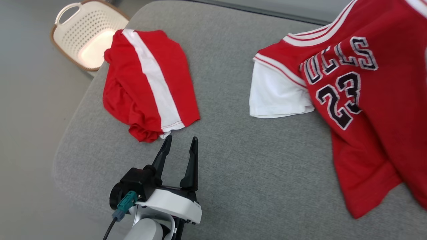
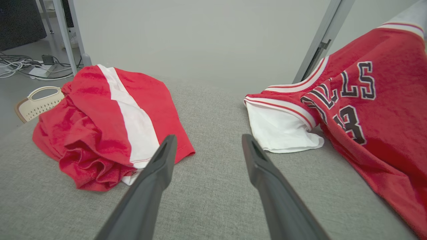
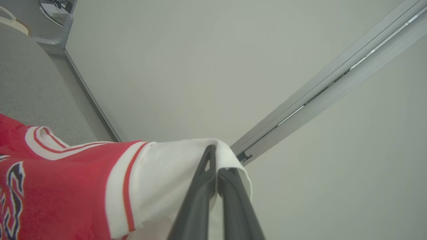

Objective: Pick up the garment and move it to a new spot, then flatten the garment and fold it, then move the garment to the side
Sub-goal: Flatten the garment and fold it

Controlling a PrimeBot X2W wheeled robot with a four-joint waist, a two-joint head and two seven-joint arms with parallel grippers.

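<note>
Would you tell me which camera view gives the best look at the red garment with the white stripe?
The head view: the striped garment lies whole on the grey surface, seen from above. The left wrist view shows it low and side-on, its folds bunched. The right wrist view looks at the jersey.

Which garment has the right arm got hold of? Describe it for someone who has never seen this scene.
Start at the grey padded surface and look to its right half, where a red jersey lies partly lifted. It has white sleeves and a black number 23, unlike the crumpled red garment with one broad white stripe on the left, near the basket.
</note>
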